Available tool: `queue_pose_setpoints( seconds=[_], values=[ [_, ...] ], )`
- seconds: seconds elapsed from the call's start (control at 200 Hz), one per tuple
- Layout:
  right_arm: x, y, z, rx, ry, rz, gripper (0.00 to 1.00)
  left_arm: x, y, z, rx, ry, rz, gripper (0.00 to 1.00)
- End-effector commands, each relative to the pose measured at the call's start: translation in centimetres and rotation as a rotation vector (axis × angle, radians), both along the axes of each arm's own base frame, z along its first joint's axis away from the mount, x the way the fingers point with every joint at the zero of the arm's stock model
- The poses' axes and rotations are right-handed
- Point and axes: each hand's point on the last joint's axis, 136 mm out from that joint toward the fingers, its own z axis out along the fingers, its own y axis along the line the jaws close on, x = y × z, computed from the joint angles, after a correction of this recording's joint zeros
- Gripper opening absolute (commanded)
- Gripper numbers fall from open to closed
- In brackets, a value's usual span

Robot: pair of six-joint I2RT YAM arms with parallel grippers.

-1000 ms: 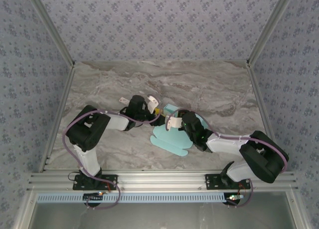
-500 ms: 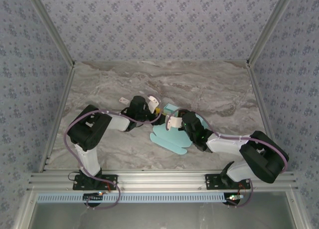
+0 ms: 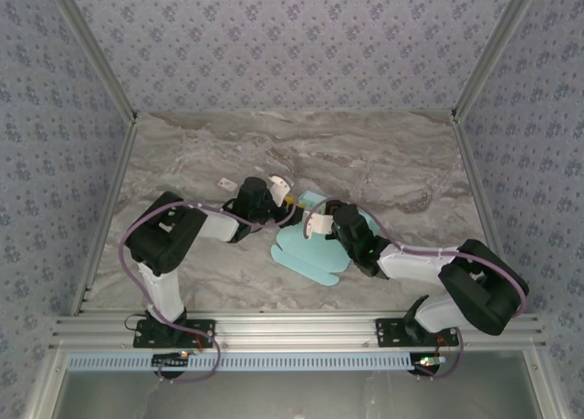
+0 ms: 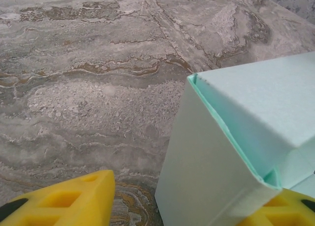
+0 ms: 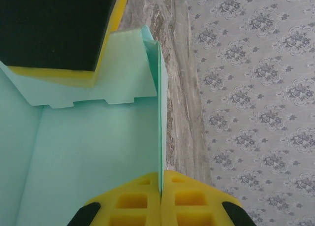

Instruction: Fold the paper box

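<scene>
The paper box (image 3: 308, 252) lies on the bench (image 3: 383, 154) near its middle, between the two arms. Its flat flaps spread toward the near edge, and its raised walls stand behind them. The left gripper (image 3: 290, 203) sits just left of those walls. The right gripper (image 3: 321, 223) sits at their near right side.

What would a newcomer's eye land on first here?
A half-folded light blue paper box lies mid-way across the marble table, with both arms bent in over it. The right gripper is shut on the edge of an upright wall. The left gripper stands open, a raised corner between its yellow fingers.
</scene>
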Motion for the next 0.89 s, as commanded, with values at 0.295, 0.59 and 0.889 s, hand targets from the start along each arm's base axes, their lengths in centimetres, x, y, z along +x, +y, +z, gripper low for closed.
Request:
queue_pose_setpoints(
  seconds=[0.295, 0.59, 0.889],
  values=[
    [-0.9, 0.7, -0.3, 0.051, 0.06, 0.038, 0.0, 3.4, 1.5, -0.8, 0.086, -0.096, 0.262, 0.45],
    [-1.1, 0.8, -0.8, 0.102, 0.098, 0.036, 0.0, 4.9, 3.6, -0.8, 0.052, -0.073, 0.467, 0.35],
    [-1.7, 0.7, -1.0, 0.165, 0.128, 0.031, 0.0, 6.0, 6.3, -1.6, 0.033, -0.002, 0.693, 0.25]
  ],
)
